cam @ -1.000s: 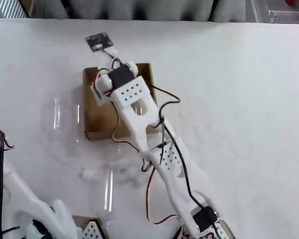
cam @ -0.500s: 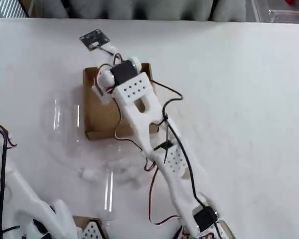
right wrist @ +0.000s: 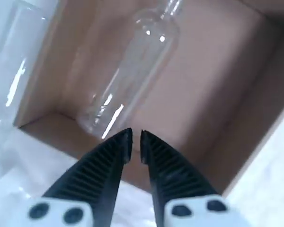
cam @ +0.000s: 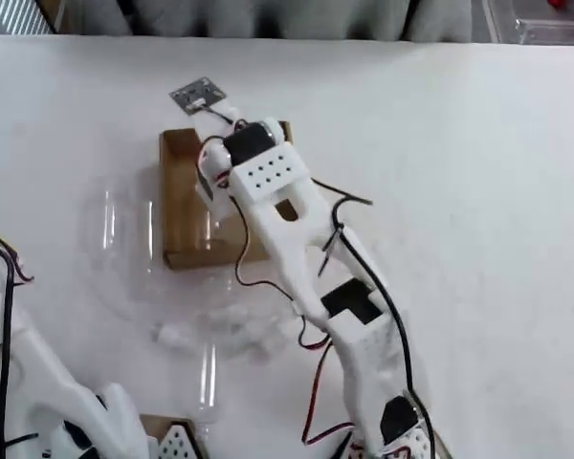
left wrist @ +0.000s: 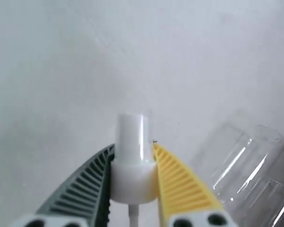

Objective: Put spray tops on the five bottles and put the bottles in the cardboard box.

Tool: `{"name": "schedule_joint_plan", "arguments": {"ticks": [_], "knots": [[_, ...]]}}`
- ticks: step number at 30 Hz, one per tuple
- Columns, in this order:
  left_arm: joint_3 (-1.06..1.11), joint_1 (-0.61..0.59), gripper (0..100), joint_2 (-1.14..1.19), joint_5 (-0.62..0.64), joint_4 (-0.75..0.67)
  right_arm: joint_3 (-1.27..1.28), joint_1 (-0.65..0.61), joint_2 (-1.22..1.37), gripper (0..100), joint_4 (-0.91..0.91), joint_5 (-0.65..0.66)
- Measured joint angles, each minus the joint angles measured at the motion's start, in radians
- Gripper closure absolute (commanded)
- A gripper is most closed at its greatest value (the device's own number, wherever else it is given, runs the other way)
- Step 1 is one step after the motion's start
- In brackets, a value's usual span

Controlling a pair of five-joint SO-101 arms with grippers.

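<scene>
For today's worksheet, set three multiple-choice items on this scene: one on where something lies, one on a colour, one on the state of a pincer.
1. Where does the clear bottle under the right pincer lie?
A on the floor
B inside the cardboard box
C on a shelf

2. What colours are the left pincer's fingers?
A grey and yellow
B both red
C both blue

3. What is the left pincer's state?
A wide open and empty
B shut on a bottle
C shut on a white spray top

Key:
1 B, brown walls surround the bottle.
2 A, one ribbed finger is grey and the other yellow.
3 C, both fingers press the top's collar.
</scene>
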Motion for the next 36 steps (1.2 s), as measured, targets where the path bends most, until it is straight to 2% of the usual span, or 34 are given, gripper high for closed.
{"name": "schedule_joint_plan", "arguments": {"ticks": [2,8,12,24,36], "knots": [[0.000,0.000,98,0.000,0.000,0.000,0.017,0.002,0.000,93.0,-0.037,0.000],[0.015,0.000,98,0.000,0.000,0.000,0.018,0.002,0.000,70.0,-0.069,0.000],[0.015,0.002,98,0.000,0.000,0.000,0.018,0.002,0.000,62.5,-0.087,0.000],[0.029,0.002,98,0.000,0.000,-0.003,0.018,-0.017,0.146,62.2,-0.204,-0.002],[0.029,0.002,98,0.000,0.000,-0.003,0.018,0.002,0.150,62.2,-0.173,-0.002]]}}
